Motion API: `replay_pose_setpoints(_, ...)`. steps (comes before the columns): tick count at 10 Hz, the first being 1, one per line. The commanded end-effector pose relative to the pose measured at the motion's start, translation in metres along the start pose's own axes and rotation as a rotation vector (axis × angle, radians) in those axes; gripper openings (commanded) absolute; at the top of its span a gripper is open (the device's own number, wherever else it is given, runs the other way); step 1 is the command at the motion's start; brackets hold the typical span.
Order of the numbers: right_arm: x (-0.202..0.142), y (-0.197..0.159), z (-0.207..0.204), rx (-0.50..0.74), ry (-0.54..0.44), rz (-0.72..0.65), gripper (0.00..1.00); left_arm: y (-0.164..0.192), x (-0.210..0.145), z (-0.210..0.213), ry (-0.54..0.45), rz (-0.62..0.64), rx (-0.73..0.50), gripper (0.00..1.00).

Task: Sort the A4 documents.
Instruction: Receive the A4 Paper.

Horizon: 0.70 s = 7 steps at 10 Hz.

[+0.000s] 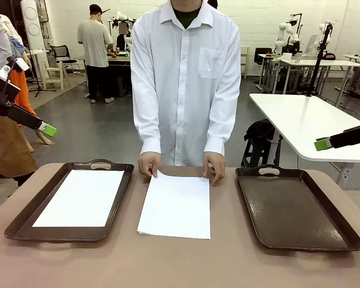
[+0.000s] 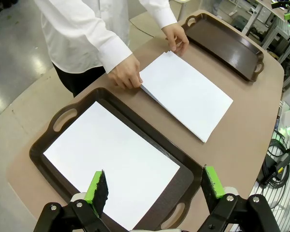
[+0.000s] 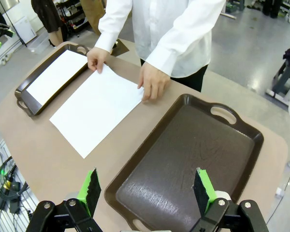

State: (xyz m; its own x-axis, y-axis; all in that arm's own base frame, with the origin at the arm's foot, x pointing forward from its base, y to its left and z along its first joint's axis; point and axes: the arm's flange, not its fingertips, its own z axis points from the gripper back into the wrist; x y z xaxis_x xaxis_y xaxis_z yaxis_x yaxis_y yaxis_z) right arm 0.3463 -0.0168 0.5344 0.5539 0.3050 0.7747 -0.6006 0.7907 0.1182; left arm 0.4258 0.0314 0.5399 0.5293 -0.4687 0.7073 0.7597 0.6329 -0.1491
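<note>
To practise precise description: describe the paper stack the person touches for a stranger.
On the brown table, between the left tray and the empty right tray, the paper stack lies on bare tabletop. Unlike the left tray's sheet, the person's hands hold its far edge.

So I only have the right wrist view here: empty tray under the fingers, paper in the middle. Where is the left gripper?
Observer: The left gripper hangs open above the left tray, over the sheet lying in it.
Operator: Is the middle paper one sheet or several?
Observer: Several. The left wrist view shows layered edges on the stack near the person's hand.
Operator: How high does my right gripper sit?
Observer: In the front view the right gripper is raised well clear of the right tray.
</note>
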Motion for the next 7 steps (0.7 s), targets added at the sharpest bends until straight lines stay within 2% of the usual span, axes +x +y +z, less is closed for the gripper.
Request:
replay_pose_setpoints(1,-0.0009,-0.0015,-0.0021,0.015,-0.005,-0.005,1.0,0.0001,0.0003,0.0006,-0.014,-0.003,-0.01,1.0)
replay_pose_setpoints(7,-0.0009,-0.0015,-0.0021,0.015,-0.005,-0.005,1.0,0.0001,0.0003,0.0006,-0.014,-0.003,-0.01,1.0)
